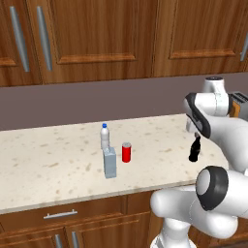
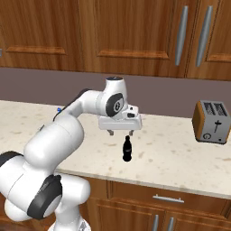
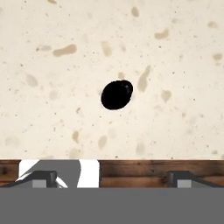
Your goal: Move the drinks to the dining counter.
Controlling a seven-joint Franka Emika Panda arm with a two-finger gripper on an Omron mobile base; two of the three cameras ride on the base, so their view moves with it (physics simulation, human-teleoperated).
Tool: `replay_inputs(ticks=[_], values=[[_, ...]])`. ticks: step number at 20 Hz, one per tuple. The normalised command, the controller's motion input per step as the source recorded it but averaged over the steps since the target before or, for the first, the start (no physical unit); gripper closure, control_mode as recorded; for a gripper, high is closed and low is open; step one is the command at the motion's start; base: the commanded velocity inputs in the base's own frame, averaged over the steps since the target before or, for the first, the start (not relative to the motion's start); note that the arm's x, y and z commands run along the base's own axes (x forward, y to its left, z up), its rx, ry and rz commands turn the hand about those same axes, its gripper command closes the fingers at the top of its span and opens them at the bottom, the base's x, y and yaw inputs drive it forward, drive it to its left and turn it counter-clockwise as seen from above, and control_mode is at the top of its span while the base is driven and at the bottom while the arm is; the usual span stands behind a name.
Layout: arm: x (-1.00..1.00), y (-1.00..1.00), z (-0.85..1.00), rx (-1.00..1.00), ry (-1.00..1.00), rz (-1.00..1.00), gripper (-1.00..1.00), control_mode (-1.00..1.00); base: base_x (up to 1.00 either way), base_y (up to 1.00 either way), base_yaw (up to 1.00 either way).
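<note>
Speckled stone counter [image 1: 58, 164] under wooden cabinets [image 1: 97, 34]; toaster [image 2: 211, 121] far right; water bottle [image 1: 104, 136], red can [image 1: 126, 152], carton [image 1: 110, 162] clustered mid-counter; gripper [image 2: 120, 132] spread wide, holding nothing, over dark bottle [image 2: 127, 149].

A small clear water bottle [image 1: 104, 136] with a blue cap stands upright on a pale speckled stone counter [image 1: 48, 164] that has wooden drawers below. Just in front of it stands a pale blue-grey gable-top carton [image 1: 110, 162], upright and very close to the bottle. A short red can [image 1: 126, 152] with a silver top stands upright just to the right of the carton and apart from it, and all three drinks form a tight cluster near the middle of the counter.
</note>
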Motion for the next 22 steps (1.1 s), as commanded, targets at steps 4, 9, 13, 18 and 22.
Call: replay_inputs(ticks=[4, 9, 13, 18, 22], values=[[0.02, 0.00, -0.36, 0.00, 0.00, 0.00, -1.00, -1.00, 0.00, 0.00, 0.00], [0.07, 0.00, -0.24, 0.00, 0.00, 0.00, -1.00, -1.00, 0.00, 0.00, 0.00], [0.04, -0.06, -0.05, 0.03, 0.00, 0.00, -1.00, -1.00, 0.00, 0.00, 0.00], [0.09, -0.08, -0.05, 0.05, 0.00, 0.00, -1.00, -1.00, 0.00, 0.00, 0.00], [0.28, -0.01, -0.10, 0.07, 0.00, 0.00, -1.00, -1.00, 0.00, 0.00, 0.00]])
